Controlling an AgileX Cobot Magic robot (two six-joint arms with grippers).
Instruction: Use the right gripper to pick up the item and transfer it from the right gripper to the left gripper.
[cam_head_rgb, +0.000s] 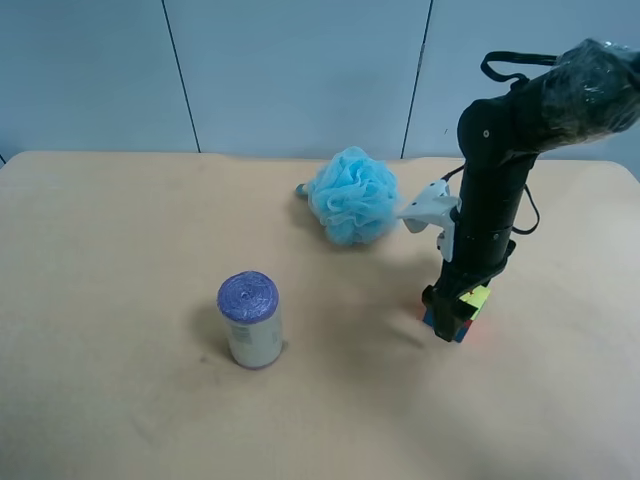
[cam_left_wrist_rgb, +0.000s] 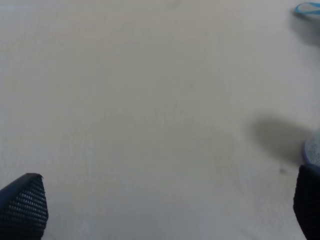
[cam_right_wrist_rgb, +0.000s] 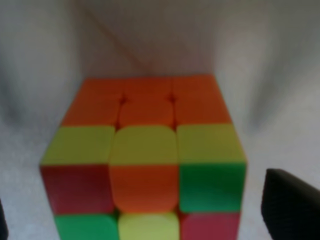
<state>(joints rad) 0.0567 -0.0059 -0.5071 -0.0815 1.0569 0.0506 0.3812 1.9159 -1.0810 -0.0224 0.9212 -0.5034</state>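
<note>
The item, a small puzzle cube (cam_head_rgb: 474, 299), rests on the tan table under the arm at the exterior high view's right. That arm, with a white bracket by its wrist, points straight down, and its right gripper (cam_head_rgb: 452, 318) straddles the cube. The right wrist view is filled by the cube (cam_right_wrist_rgb: 145, 155), showing orange, yellow, red and green squares. The right gripper (cam_right_wrist_rgb: 145, 220) is open, one black fingertip (cam_right_wrist_rgb: 290, 210) standing off each side of the cube with a gap. In the left wrist view the left gripper (cam_left_wrist_rgb: 165, 210) hangs open over bare table, holding nothing.
A fluffy light-blue bath pouf (cam_head_rgb: 352, 195) lies behind and to the view's left of the cube. A white cylinder with a purple top (cam_head_rgb: 250, 320) stands upright near the middle of the table (cam_head_rgb: 120, 260). The left arm is outside the exterior high view.
</note>
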